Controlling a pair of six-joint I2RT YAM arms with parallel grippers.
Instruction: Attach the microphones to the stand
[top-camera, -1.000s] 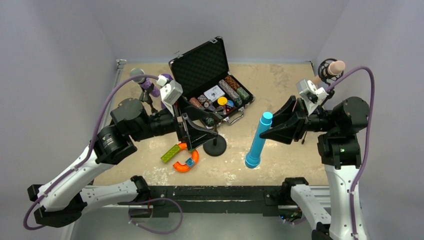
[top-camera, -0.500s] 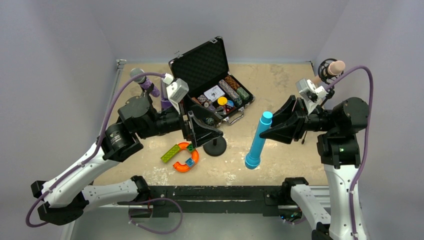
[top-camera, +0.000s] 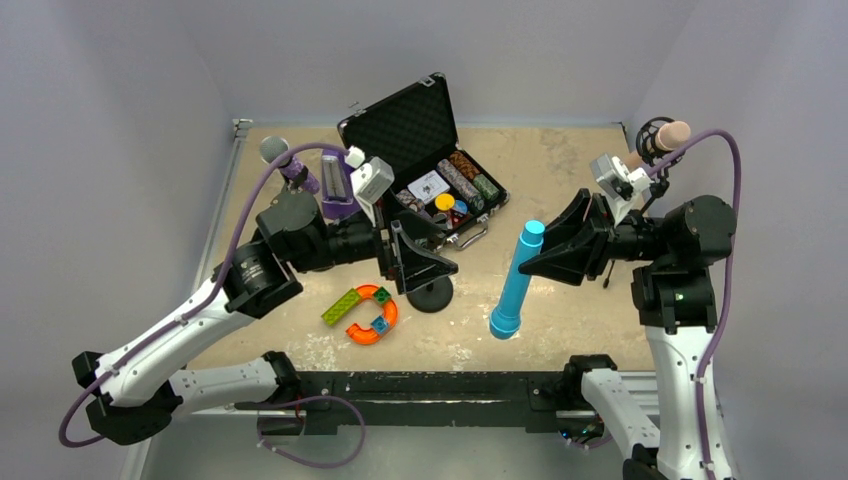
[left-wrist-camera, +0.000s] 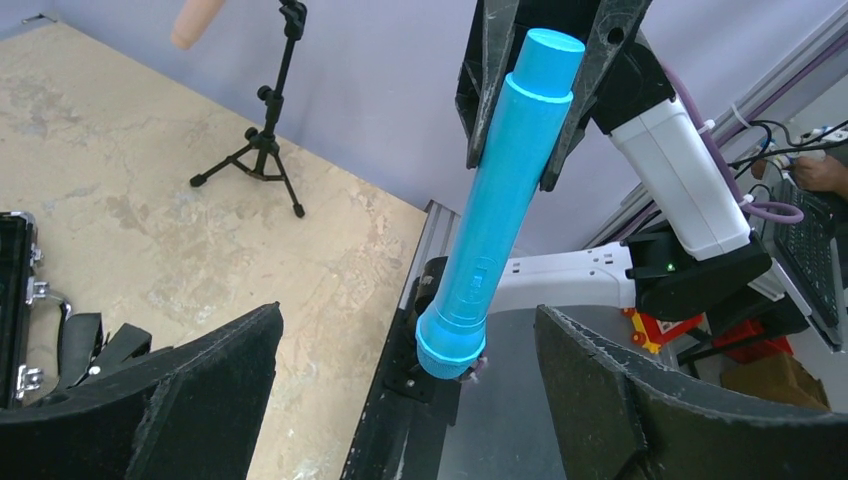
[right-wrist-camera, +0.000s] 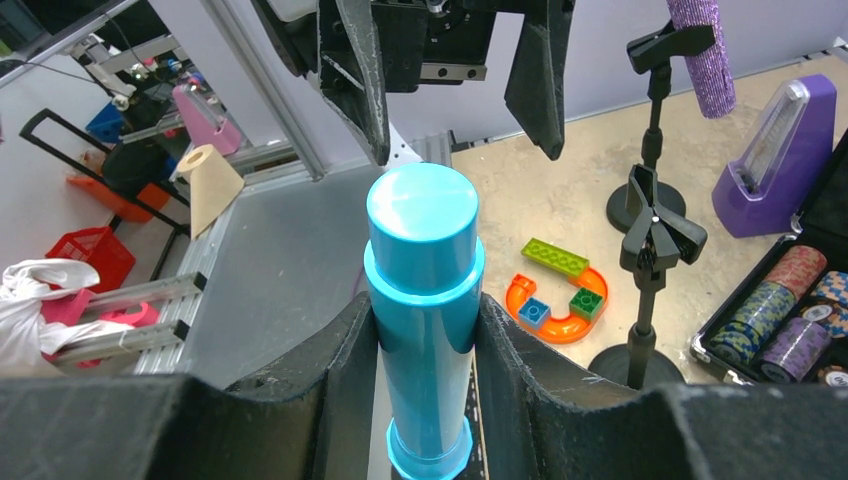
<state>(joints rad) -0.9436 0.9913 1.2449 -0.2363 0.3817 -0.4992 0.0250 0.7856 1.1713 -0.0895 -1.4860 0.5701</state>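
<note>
Right tool (top-camera: 528, 260) partly closed, clamping the cyan microphone (top-camera: 513, 288) near its upper end; microphone tilted, lower end over the near edge of the tabletop (top-camera: 560, 170). Left tool (top-camera: 428, 258) spread wide, empty, facing it from above the round-base stand (top-camera: 431, 294). Stand clip (right-wrist-camera: 655, 228) is visible only in the right wrist view; the left tool masks it from above

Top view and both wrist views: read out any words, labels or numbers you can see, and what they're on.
No text is readable.
Print on the white card in the open black chip case: too small.
Scale on the purple metronome-shaped box: blurred.
The cyan-blue plastic stick microphone: no print visible.
</note>
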